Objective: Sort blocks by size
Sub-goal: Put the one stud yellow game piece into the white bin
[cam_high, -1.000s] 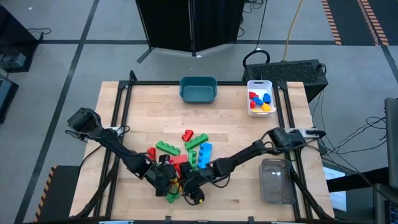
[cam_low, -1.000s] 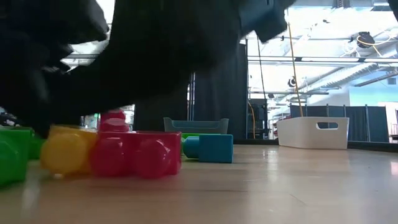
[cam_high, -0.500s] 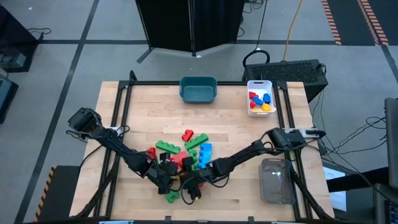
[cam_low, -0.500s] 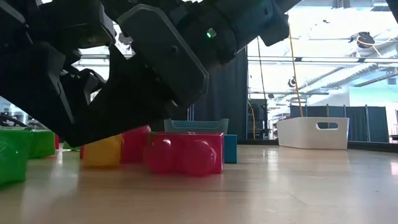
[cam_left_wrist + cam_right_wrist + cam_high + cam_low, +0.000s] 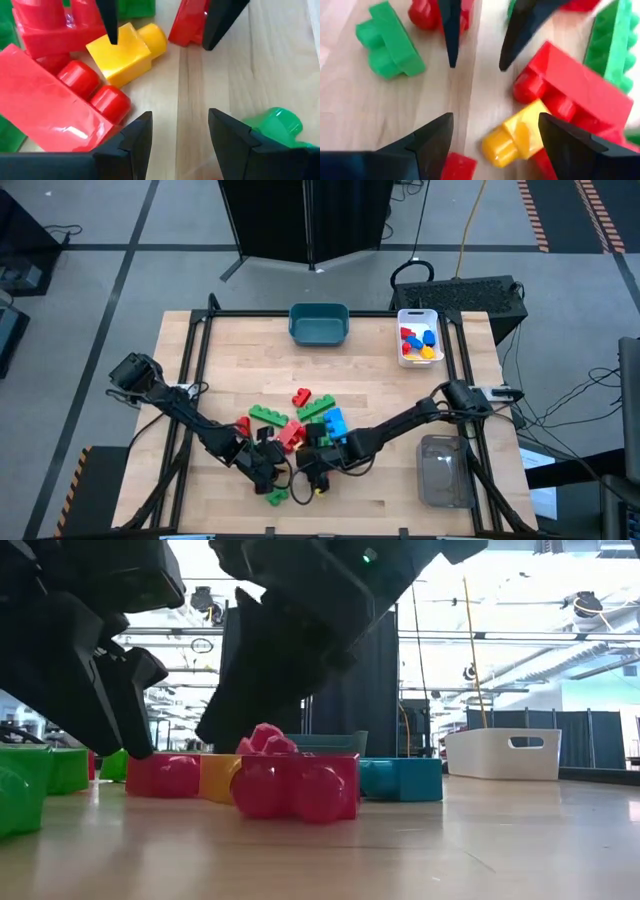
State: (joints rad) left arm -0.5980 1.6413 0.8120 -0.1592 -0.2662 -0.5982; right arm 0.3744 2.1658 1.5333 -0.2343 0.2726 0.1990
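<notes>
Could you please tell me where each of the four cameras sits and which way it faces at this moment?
High view: above the table, looking straight down; both arms reach to the block pile, left gripper, right gripper.
Low view: at tabletop height, looking level across to the white bin; both dark grippers hang in from above.
Left wrist view: on the left arm, facing the yellow block; own open fingers below.
Right wrist view: on the right arm, facing the same yellow block; own open fingers.
Shared: both wrist views show that yellow block and the other arm's fingers.

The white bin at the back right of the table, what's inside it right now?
In the high view, the white bin holds several small blocks in red, blue and yellow. Anything lying under those blocks is covered, and an exact count cannot be made out.
</notes>
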